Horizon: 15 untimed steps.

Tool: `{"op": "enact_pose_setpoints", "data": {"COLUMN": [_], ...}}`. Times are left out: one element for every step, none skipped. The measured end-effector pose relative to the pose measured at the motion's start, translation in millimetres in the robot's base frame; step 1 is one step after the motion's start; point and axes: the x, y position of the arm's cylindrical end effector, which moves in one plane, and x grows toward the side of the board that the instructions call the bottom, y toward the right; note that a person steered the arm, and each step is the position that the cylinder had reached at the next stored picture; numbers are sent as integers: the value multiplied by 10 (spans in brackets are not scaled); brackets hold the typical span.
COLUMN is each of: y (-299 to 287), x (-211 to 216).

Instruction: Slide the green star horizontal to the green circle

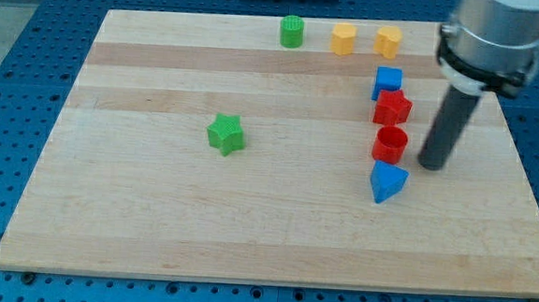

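My tip (432,167) sits on the worktop (152,228) at the view's right, touching no block. No fingers on this arm, just the dark rod, so nothing is held.

Just left of tip: red cylinder (390,144), close but apart. Below-left of tip: blue triangle (387,182), nearly touching the cylinder. Up-left of tip: red star (392,108), w/ blue cube (387,81) right above it. These four make a tight column running top to bottom.

Green star (225,134) lies well left of tip, about mid-worktop, roughly level w/ the red cylinder, alone. Green circle (292,32) is far up-left of tip, near the top edge, a bit right of the star & well above it. Star is not level w/ circle.

Two yellow blocks right of the circle along the top edge: yellow hexagon (343,39), then a yellow block (387,41), shape can't tell for sure.
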Motion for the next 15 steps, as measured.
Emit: {"op": "enact_pose_setpoints", "data": {"y": [346, -505, -1174, -2087, -2558, -2470, -2531, -2938, -3045, -2872, -2631, -2275, -2170, -2124, -2089], "x": [864, 1359, 1377, 1376, 1374, 1336, 1165, 783, 342, -261, -337, -212, -191, -228, -290]}}
